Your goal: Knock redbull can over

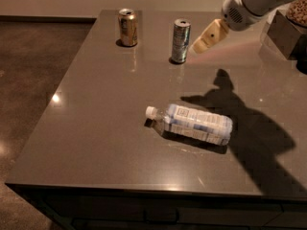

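The redbull can (180, 40) is slim, silver and blue, and stands upright at the back middle of the grey table (105, 114). My gripper (197, 46) comes in from the upper right on a white arm. Its cream-coloured tip hangs just to the right of the can, at about the height of the can's top or above, close to it but apart from it.
A wider gold can (127, 27) stands upright at the back left. A clear plastic bottle (194, 123) with a white-blue label lies on its side in the table's middle. A box (287, 32) sits at the far right edge. The arm casts a dark shadow on the right.
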Motion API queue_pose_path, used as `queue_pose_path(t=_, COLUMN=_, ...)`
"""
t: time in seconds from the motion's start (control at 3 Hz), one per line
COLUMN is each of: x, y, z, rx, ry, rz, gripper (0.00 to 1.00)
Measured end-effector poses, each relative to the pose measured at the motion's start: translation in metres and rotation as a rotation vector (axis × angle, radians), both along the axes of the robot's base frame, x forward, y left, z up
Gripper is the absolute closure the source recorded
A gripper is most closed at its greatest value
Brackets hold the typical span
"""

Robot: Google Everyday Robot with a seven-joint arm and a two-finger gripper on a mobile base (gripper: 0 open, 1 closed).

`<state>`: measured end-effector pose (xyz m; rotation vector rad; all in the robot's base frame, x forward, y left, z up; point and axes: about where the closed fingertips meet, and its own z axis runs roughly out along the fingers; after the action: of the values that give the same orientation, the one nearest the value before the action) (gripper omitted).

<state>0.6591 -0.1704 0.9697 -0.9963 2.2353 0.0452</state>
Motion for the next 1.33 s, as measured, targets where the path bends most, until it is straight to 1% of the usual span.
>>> queue_pose_path(t=0.33, x=0.024, y=0.011, z=-0.01, rx=0.048, ry=-0.013, rz=-0.025, gripper=0.0)
queue_pose_path(t=0.67, x=0.044, y=0.022, z=-0.017, rx=0.078, ry=-0.018, rz=-0.033, gripper=0.0)
queue_pose_path(t=1.0, x=0.068, y=0.035, z=-0.022, rx=0.117, ry=-0.031, rz=-0.017, gripper=0.0)
queue_pose_path(t=1.33, x=0.083, y=0.05, z=-0.025, rx=0.142, ry=-0.046, rz=0.019, gripper=0.0)
